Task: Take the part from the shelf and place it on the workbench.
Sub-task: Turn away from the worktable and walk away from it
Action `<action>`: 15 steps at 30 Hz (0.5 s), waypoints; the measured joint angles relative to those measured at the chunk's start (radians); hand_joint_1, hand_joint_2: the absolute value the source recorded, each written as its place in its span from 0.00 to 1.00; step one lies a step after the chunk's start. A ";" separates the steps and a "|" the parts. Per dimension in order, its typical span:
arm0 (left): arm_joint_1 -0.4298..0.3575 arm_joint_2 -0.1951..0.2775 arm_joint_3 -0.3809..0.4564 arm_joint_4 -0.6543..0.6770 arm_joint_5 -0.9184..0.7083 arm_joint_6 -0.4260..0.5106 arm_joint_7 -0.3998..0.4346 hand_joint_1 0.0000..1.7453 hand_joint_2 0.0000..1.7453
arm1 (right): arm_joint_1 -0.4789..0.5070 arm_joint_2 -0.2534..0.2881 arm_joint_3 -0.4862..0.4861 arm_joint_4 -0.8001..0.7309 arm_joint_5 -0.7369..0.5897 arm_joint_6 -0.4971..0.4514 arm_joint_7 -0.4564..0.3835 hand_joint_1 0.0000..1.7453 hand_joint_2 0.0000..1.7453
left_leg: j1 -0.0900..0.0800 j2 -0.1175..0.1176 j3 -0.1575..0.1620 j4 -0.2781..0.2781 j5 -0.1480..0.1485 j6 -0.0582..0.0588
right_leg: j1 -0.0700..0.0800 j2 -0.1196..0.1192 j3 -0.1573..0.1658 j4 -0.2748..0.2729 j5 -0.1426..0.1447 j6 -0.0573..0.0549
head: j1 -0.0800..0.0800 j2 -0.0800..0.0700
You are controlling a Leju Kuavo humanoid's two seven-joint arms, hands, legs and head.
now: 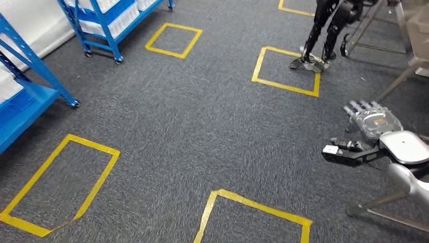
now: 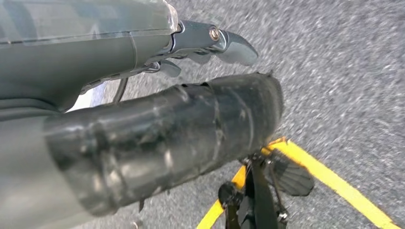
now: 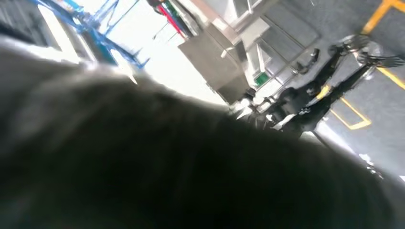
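At the right edge of the head view my right hand [image 1: 373, 121] is raised over the carpet, its back up and its fingers [image 1: 360, 107] pointing away. A flat black part [image 1: 346, 151] with a small white label sticks out just under it, apparently a camera mount fixed to that wrist. A big dark blurred mass, probably the right hand's own thumb, lies close against the camera in the right wrist view. In the left wrist view my left hand [image 2: 143, 57] hangs over the floor, holding nothing, with its dark thumb [image 2: 167, 138] and fingers [image 2: 234, 47] apart.
Blue shelving with white bins stands at the far left [image 1: 25, 96] and at the back left [image 1: 101, 20]. Yellow taped squares [image 1: 286, 71] mark the grey carpet. Another robot's dark legs [image 1: 324, 35] stand at the back right, beside metal table legs [image 1: 399, 76].
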 joint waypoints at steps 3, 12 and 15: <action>-0.002 -0.002 0.001 0.000 -0.001 0.001 0.000 0.00 0.00 | 0.004 0.003 -0.003 0.000 0.002 -0.003 0.000 0.00 0.00 | -0.007 0.095 -0.050 0.106 -0.067 -0.010 | 0.002 -0.047 0.011 -0.018 0.007 -0.013 | -0.003 0.000; -0.001 0.000 0.006 0.000 -0.008 0.002 -0.001 0.00 0.00 | 0.021 0.006 -0.007 0.002 0.003 -0.008 0.000 0.00 0.00 | -0.017 0.197 0.030 -0.005 -0.013 0.004 | 0.016 -0.170 0.016 -0.009 -0.006 -0.006 | -0.004 0.000; 0.000 0.000 0.006 0.000 -0.014 0.002 -0.002 0.00 0.00 | 0.039 0.011 -0.011 0.002 0.004 -0.019 0.002 0.00 0.00 | -0.018 0.172 0.033 -0.019 -0.009 0.017 | 0.017 -0.189 0.023 -0.009 -0.011 0.007 | -0.003 0.000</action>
